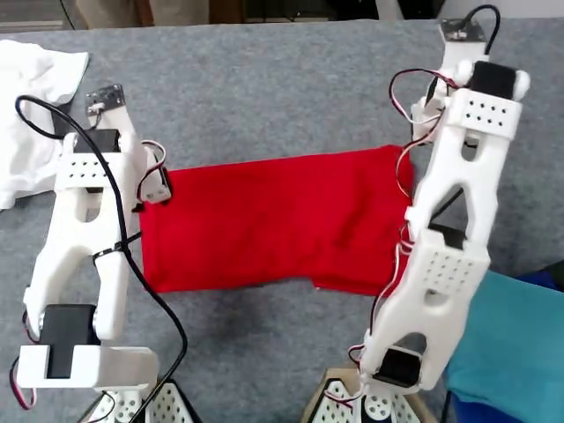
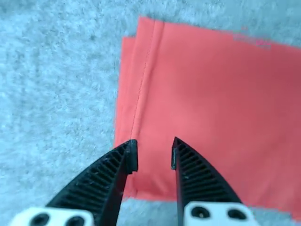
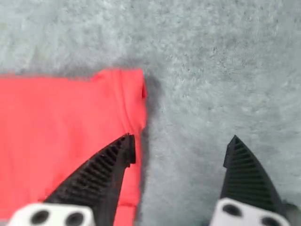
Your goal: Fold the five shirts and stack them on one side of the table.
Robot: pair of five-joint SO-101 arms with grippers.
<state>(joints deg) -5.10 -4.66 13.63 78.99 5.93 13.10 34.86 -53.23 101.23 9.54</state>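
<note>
A red shirt [image 1: 273, 220] lies folded into a wide rectangle in the middle of the grey table. My left gripper [image 2: 154, 154] hovers open over the shirt's left hemmed edge [image 2: 141, 84], its jaws a small gap apart with nothing between them. In the high view it sits at the shirt's left end [image 1: 156, 182]. My right gripper [image 3: 181, 148] is wide open at the shirt's far right corner [image 3: 127, 89]. One of its fingers [image 3: 117, 160] is over the red cloth, the other over bare table. A crumpled white shirt [image 1: 31, 115] lies at the far left.
A teal shirt [image 1: 511, 344] lies at the near right edge, partly under the right arm [image 1: 458, 220]. Grey carpet-like table surface [image 1: 264, 97] stretches behind the red shirt. Both arm bases stand at the near edge.
</note>
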